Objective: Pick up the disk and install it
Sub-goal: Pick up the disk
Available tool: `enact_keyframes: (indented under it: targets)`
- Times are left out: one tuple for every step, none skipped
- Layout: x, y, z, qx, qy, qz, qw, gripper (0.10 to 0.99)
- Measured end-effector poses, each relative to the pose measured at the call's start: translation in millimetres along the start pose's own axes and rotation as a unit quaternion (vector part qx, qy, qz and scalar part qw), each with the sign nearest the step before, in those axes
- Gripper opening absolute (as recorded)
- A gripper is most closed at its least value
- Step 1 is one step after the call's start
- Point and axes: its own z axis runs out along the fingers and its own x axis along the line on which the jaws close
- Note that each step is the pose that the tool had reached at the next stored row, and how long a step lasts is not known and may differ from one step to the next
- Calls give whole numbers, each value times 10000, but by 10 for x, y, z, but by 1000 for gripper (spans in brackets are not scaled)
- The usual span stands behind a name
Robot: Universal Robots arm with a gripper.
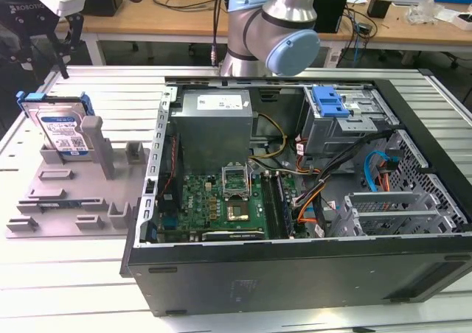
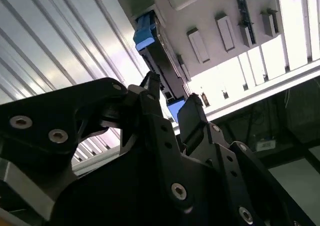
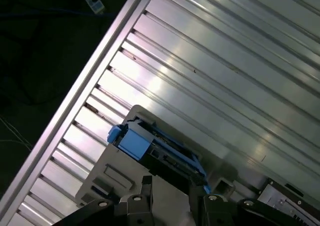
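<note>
The disk (image 1: 63, 127) stands on edge in a slot of the grey holder (image 1: 74, 197) on the exterior view's left. Its silver body carries a white and blue label, and a blue carrier frame runs along its edges. My gripper (image 1: 44, 57) hangs just above it, open and holding nothing. In the second wrist view the disk (image 2: 155, 48) lies beyond the gap between the black fingers (image 2: 150, 88), and the gripper (image 2: 170, 98) stays apart from it. The first wrist view shows the disk (image 3: 160, 151) edge-on, just past the gripper (image 3: 172, 191).
An open computer case (image 1: 295, 267) lies on the slatted metal table (image 1: 66, 281) at the exterior view's right. Inside it are a motherboard, cables and a drive bay with a blue latch (image 1: 328, 101). The arm's base (image 1: 273, 31) rises behind the case.
</note>
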Motion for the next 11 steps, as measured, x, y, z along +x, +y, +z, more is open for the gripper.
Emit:
enact_keyframes:
  targets:
    - [-1, 1, 0, 9, 1, -42, 10000, 424]
    - [-3, 3, 1, 24, 3, -112, 9999, 439]
    - [-4, 5, 2, 35, 5, -161, 9999, 439]
    - [-5, 7, 2, 43, 6, -203, 9998, 439]
    - [-6, 9, 3, 52, 6, -251, 9997, 498]
    - [-6, 9, 3, 61, 5, -302, 9995, 498]
    - [-8, 10, 3, 73, 3, -369, 9993, 498]
    - [-8, 11, 4, 82, 0, -462, 9989, 498]
    - [-8, 11, 4, 91, -1, -576, 9983, 498]
    - [-9, 11, 4, 96, -1, -656, 9978, 498]
    - [-9, 11, 4, 102, -1, -740, 9972, 498]
